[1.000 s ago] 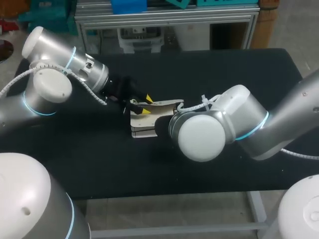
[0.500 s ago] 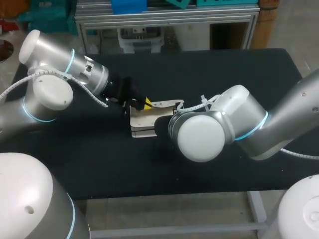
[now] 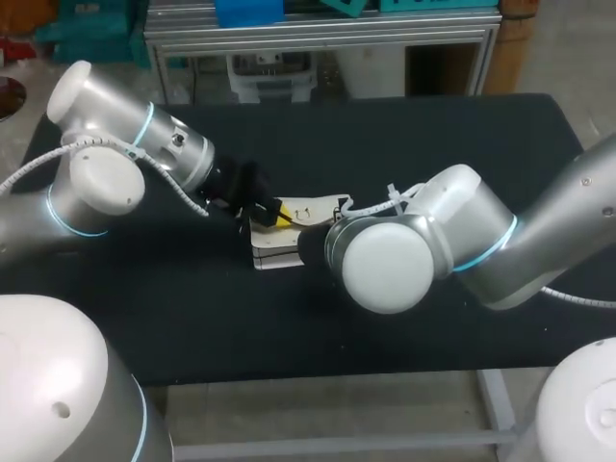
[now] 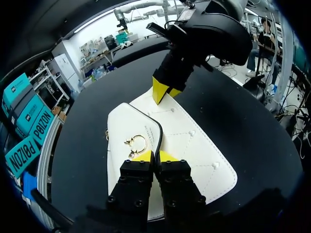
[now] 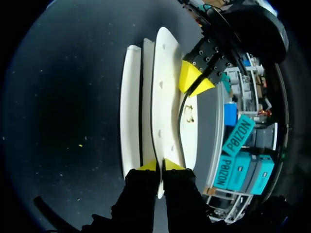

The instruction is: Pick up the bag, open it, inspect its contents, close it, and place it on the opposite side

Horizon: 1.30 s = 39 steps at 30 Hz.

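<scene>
The white handbag lies near the middle of the black table, its flap down over the front and the gold ring clasp showing just ahead of the left gripper. That gripper's yellow tips are pinched together on the dark-trimmed edge of the flap, beside the clasp. From the right end the right gripper is closed on a thin white panel at the bag's edge, so both hold the bag from opposite ends

I judge this to be the closing step: the bag is braced and the flap is gripped and down, and nothing inside shows. The next move likely calls for the left arm to hold the flap down over the bag, then let go, while the right arm keeps the body steady; a pull too flat could drag the whole bag

The table is plain dark cloth, with shelving and crates beyond its far edge
</scene>
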Available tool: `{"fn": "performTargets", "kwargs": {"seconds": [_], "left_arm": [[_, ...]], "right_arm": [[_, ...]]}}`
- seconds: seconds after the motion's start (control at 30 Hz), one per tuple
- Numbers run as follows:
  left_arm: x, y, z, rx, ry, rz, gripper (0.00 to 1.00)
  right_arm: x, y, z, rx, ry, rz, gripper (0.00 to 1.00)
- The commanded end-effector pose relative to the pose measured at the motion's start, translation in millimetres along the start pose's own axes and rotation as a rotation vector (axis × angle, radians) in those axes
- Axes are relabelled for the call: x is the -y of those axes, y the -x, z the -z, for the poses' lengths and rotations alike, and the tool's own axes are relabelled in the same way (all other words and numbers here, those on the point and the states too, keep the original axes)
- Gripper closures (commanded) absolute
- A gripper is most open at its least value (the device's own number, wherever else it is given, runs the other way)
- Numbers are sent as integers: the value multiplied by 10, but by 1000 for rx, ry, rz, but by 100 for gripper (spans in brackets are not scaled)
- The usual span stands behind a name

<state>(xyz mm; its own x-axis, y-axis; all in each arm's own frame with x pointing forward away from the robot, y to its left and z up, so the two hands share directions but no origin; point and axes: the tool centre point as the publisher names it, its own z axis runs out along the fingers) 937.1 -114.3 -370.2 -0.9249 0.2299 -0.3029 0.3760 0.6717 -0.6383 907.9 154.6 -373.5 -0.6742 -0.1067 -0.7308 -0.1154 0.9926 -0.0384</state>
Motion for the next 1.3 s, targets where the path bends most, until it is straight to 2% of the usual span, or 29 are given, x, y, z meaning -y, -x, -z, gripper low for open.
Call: {"fn": "performTargets", "kwargs": {"seconds": [0.03,0.3,0.53,0.8,1.07,1.3], "left_arm": [[-80,-3,34,0,-25,-1,100],[58,-33,-6,-40,-73,-18,100],[153,-34,-49,-61,-72,-45,100],[35,-43,68,-24,-26,-13,100],[-172,-28,165,-6,-40,16,100],[-56,-44,83,-36,-44,-17,100]], "right_arm": [[10,-41,-23,370,7,-1,100],[10,-41,-23,370,7,-1,100],[10,-41,-23,370,7,-1,100],[10,-41,-23,370,7,-1,100],[10,-41,-23,370,7,-1,100],[10,-41,-23,370,7,-1,100]]}}
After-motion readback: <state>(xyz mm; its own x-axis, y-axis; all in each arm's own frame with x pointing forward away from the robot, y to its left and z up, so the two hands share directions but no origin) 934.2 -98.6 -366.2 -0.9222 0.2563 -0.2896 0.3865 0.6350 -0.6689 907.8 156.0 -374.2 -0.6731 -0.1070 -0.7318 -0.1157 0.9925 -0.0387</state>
